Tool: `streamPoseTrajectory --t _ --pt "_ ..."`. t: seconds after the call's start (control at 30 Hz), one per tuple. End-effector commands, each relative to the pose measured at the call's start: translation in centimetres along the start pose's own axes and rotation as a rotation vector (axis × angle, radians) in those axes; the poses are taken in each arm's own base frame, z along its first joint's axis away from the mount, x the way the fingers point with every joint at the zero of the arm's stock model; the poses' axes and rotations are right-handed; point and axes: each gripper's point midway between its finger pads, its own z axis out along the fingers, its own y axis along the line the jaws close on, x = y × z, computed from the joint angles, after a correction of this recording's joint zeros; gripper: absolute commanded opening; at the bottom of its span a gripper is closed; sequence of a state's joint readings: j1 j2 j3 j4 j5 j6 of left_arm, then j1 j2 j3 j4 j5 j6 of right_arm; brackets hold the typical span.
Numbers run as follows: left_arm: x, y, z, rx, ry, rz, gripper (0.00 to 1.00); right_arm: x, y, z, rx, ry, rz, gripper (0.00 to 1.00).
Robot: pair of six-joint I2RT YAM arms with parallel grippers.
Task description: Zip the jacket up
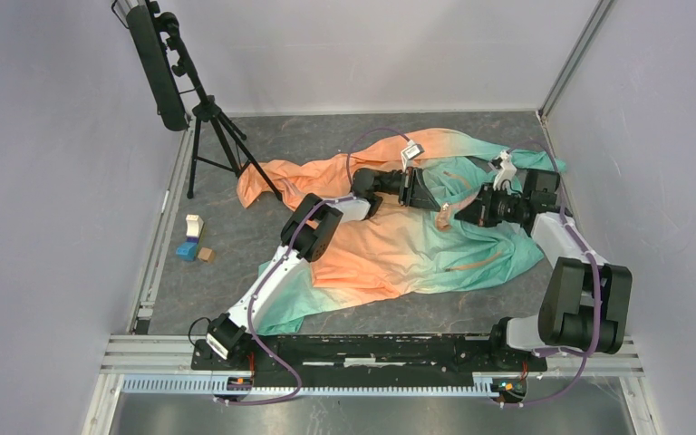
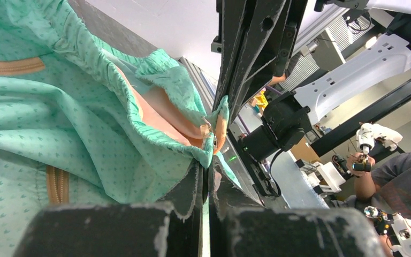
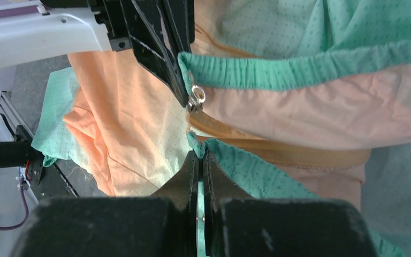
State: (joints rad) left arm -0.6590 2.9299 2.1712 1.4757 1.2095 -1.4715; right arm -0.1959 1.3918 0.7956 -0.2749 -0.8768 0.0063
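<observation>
The jacket [image 1: 399, 249], orange fading to mint green, lies crumpled across the dark table. Both grippers meet over its green hem at the back right. My left gripper [image 1: 433, 197] is shut on a corner of the green hem [image 2: 192, 147]; its tips show in the left wrist view [image 2: 210, 163]. My right gripper [image 1: 460, 214] is shut on the facing hem corner [image 3: 230, 160]; its tips show in the right wrist view [image 3: 199, 153]. A small metal zipper slider [image 3: 196, 97] sits at the hem corner held by the left fingers [image 3: 160, 48]. The two hem corners are a short gap apart.
A black tripod [image 1: 210, 127] with a light bar stands at the back left. Small blocks [image 1: 194, 241] lie at the left edge. Grey walls enclose the table. A person [image 2: 390, 176] sits beyond the table in the left wrist view.
</observation>
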Motion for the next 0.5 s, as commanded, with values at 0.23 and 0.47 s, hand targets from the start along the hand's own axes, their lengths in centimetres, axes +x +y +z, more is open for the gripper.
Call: streamPoseTrajectory --t 0.23,0.47 --pt "-2.7 -3.0 0.5 0.044 -0.010 0.193 0.02 1.0 -0.7 1.3 -0.021 0.012 0.051 0.00" --pt "-2.6 -2.9 0.5 0.043 -0.011 0.193 0.02 0.2 -0.6 2.1 -0.076 0.006 0.054 0.00"
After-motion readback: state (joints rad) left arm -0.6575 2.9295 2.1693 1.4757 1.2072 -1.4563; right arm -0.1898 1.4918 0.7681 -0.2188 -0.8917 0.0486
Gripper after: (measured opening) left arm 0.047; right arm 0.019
